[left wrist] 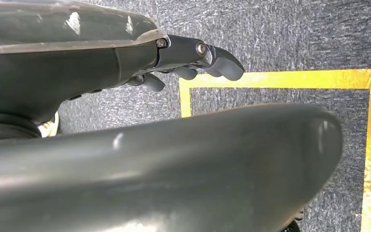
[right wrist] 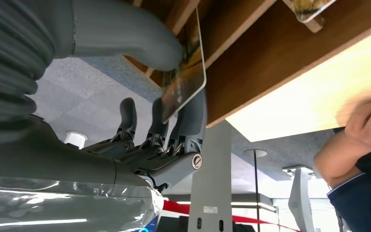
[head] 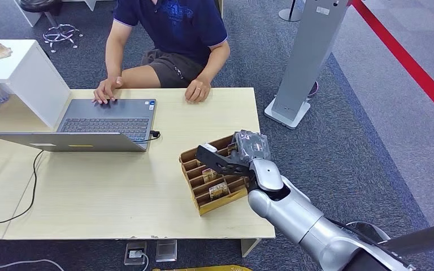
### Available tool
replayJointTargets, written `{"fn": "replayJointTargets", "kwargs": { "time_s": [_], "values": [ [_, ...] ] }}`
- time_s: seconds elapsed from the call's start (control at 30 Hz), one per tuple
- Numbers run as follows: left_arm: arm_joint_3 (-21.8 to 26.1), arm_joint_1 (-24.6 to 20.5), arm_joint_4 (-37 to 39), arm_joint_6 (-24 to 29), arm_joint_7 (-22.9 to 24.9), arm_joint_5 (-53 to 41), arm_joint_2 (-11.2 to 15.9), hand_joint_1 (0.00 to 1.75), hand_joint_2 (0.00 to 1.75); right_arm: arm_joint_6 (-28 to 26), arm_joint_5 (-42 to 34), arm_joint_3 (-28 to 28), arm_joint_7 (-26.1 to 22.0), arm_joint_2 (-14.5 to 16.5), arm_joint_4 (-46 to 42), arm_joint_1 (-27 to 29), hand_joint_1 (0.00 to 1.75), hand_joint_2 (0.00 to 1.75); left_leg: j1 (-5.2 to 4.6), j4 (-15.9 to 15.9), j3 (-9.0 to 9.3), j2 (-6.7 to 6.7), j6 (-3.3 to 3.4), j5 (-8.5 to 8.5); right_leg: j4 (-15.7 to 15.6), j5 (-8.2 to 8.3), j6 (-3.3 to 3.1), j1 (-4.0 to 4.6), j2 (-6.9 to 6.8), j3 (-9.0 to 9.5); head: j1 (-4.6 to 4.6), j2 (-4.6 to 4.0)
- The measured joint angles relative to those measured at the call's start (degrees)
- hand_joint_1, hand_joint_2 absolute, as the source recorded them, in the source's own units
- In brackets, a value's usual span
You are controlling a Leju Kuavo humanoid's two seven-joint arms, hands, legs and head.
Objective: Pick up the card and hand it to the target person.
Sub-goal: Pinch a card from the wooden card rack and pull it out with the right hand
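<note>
A brown slotted card box (head: pixel 199 199) stands at the table's near right. My right hand (head: pixel 243 153) reaches into its far end. In the right wrist view the card (right wrist: pixel 188 77), white-edged with a dark print, is pinched between the thick thumb (right wrist: pixel 125 34) and the darker fingers (right wrist: pixel 186 121), its lower part still against the box's brown wall (right wrist: pixel 251 58). The target person (head: pixel 169 34) sits at the far side of the table, one hand (head: pixel 196 90) on the tabletop. My left hand (left wrist: pixel 188 58) hangs over the carpet, fingers loosely extended, holding nothing.
More cards (head: pixel 217 191) stand in the box's other slots. An open laptop (head: pixel 104 121) lies at the table's left with a cable trailing off; a white box (head: pixel 22 73) stands beyond it. A grey floor stand (head: pixel 305 62) rises right of the table.
</note>
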Motion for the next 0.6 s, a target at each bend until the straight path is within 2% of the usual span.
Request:
{"fn": "replayJointTargets", "kwargs": {
  "time_s": [0.37,0.6],
  "values": [
    [0.00,0.00,0.00,-0.10,-0.01,-0.21,0.00,0.00,0.00,-0.53,0.32,-0.04,0.08,0.00,0.12,0.01,1.45,1.75,0.00,0.00,0.01,0.00,0.00,0.00,0.00,0.00,0.00,0.00,0.00,0.00,-0.01,-0.01],
    [0.00,0.00,0.01,-0.10,-0.01,-0.46,0.00,0.00,0.00,-0.60,0.44,-0.04,0.04,0.00,0.12,0.04,1.48,1.75,0.00,0.00,0.02,0.00,0.00,0.01,0.00,0.00,0.00,0.00,0.00,0.01,-0.01,0.00]
  ]
}}
